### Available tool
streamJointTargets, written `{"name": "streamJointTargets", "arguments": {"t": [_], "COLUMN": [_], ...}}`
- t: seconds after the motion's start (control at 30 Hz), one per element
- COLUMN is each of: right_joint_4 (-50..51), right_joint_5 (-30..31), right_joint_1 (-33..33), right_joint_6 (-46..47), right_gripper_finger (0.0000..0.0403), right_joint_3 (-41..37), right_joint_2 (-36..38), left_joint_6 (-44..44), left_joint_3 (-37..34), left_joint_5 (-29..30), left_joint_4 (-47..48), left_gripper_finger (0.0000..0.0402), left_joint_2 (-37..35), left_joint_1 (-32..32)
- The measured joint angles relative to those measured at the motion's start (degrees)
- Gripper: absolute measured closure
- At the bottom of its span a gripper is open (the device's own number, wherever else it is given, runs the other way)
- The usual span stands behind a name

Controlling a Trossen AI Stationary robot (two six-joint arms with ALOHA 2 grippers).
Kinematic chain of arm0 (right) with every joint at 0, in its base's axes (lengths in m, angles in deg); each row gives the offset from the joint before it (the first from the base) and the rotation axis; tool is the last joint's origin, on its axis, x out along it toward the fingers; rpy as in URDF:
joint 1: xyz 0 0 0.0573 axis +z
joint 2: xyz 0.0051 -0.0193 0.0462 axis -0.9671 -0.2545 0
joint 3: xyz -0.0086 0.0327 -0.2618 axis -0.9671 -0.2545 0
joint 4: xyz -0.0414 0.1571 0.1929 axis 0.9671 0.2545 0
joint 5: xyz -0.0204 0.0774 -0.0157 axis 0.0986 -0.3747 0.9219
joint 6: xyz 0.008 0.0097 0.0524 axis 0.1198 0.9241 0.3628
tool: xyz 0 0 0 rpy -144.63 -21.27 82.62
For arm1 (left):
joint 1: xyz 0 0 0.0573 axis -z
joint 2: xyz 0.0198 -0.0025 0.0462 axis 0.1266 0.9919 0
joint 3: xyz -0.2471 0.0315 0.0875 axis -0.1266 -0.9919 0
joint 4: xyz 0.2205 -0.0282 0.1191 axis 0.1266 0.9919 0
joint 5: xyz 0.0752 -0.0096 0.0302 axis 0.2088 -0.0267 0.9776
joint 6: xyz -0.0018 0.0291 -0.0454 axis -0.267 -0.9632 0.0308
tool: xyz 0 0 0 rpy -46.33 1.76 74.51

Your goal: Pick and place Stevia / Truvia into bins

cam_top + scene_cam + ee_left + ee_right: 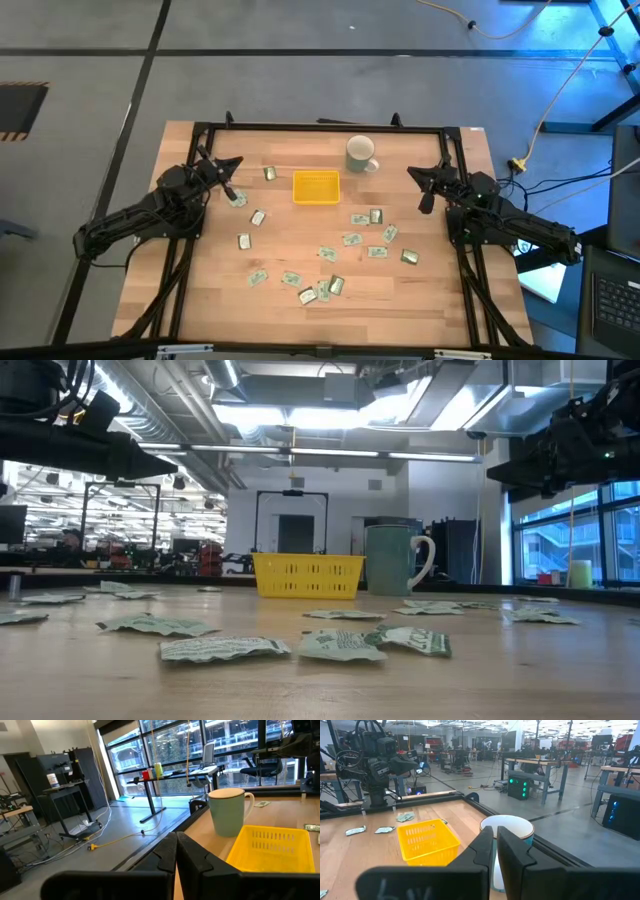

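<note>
Several pale green and white Stevia sachets (352, 239) lie flat and scattered on the wooden table, most of them on the near side of the yellow bin (316, 187); in the low view they lie in the foreground (222, 648). The bin stands at the table's far middle and looks empty (270, 849). My left gripper (232, 165) hovers level above the table's far left, shut with nothing in it (176, 852). My right gripper (418, 177) hovers level at the far right, its fingers close together and holding nothing (495, 845).
A pale green mug (360, 153) stands just right of the bin, toward the far edge. A black frame (320, 126) runs along the table's far edge and down both sides. Bare wood lies along the near edge (330, 325).
</note>
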Motion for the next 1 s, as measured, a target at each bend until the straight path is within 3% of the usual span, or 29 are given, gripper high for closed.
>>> {"name": "streamJointTargets", "arguments": {"t": [0.77, 1.0], "right_joint_4": [-0.02, -0.04], "right_joint_5": [0.02, 0.02], "right_joint_1": [0.02, 0.01], "right_joint_6": [0.0, 0.0], "right_gripper_finger": [0.0373, 0.0373], "right_joint_3": [0.0, -0.02], "right_joint_2": [0.0, 0.0], "left_joint_6": [-0.06, -9.25], "left_joint_3": [-0.02, -0.02], "left_joint_5": [0.0, 0.04], "left_joint_4": [-0.02, -0.85], "left_gripper_finger": [0.0396, 0.0396], "left_joint_2": [0.0, 0.0], "left_joint_1": [-0.02, -0.15]}}
